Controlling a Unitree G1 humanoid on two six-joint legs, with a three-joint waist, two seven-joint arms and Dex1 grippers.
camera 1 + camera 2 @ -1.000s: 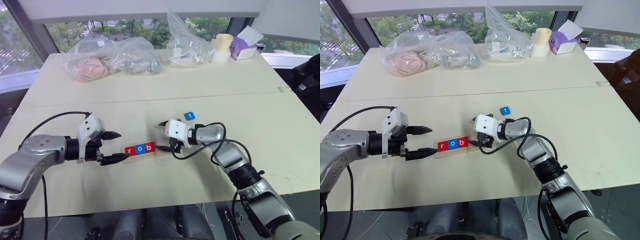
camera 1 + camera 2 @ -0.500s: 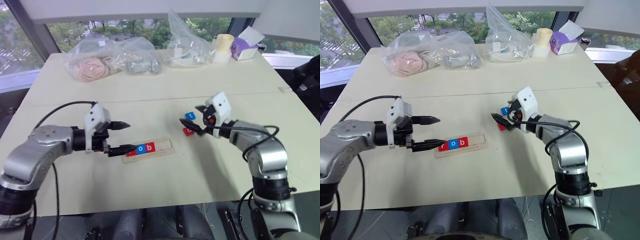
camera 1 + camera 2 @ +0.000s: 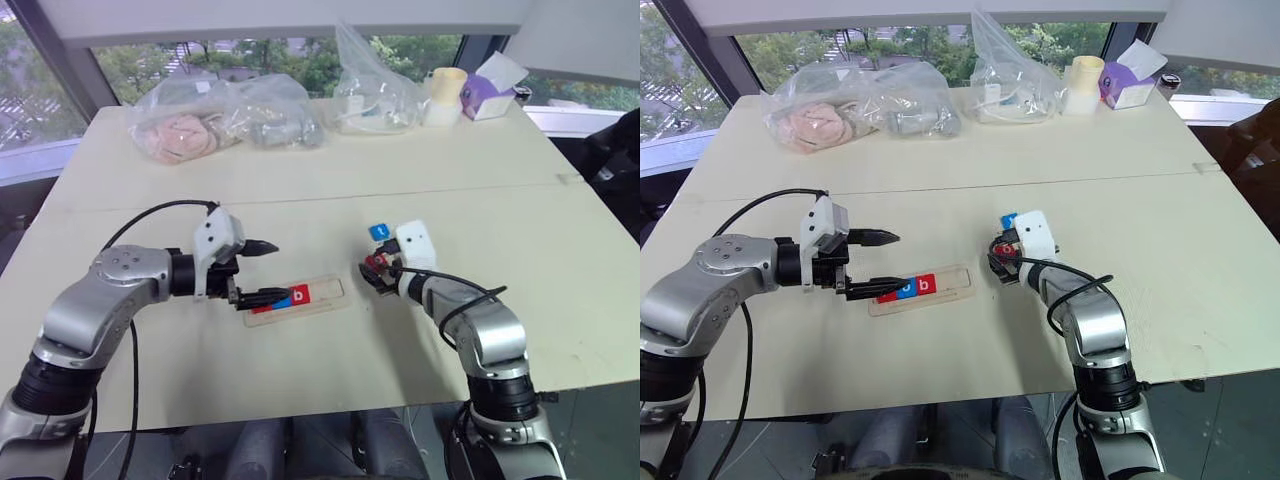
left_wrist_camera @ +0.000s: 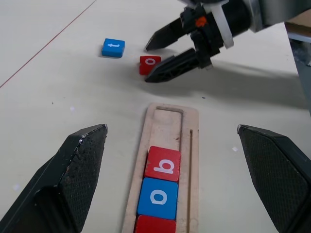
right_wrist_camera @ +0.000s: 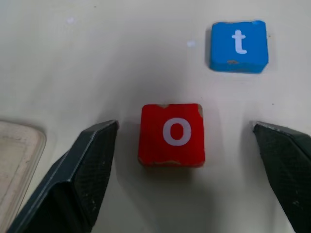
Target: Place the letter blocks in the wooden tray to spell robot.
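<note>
Both grippers wide open over table [image 3: 520,190].
Right gripper [image 5: 187,160] around red o block [image 5: 172,134]; left gripper [image 4: 170,160] above tray [image 4: 167,121], centre frame.

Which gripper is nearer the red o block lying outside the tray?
Right. The right gripper brackets the red o block, fingers open; the left gripper hovers over the wooden tray's filled end.

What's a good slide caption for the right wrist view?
Open right gripper straddles the red o block on the table, blue t block beyond.
</note>
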